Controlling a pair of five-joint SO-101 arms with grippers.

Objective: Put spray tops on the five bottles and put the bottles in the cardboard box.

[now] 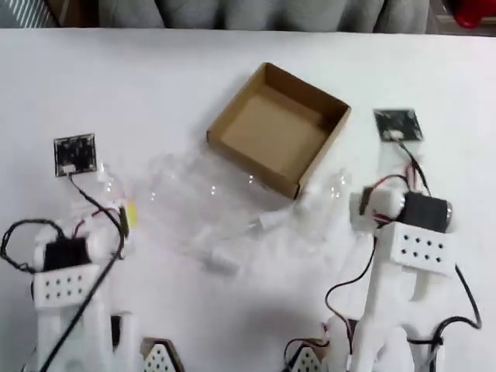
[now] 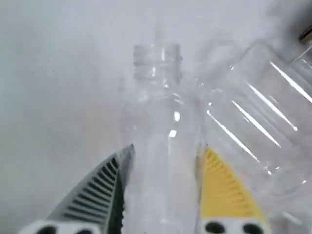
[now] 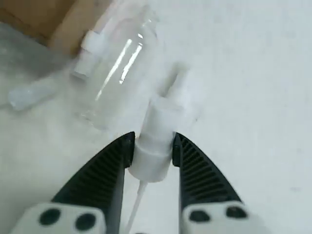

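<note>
Your left claw (image 2: 167, 152) clamps a clear uncapped plastic bottle (image 2: 158, 97) between its fingers while your right claw (image 3: 152, 140) pinches a white plastic spray top (image 3: 161, 117), which should next meet that neck squarely.

Nothing here can be read. The open brown cardboard box (image 1: 271, 128) has plain faces. The clear plastic bottles (image 1: 186, 203) beside it show no legible label. Any marking on the small black square boards (image 1: 75, 154) either side of the box is too small to tell.
</note>
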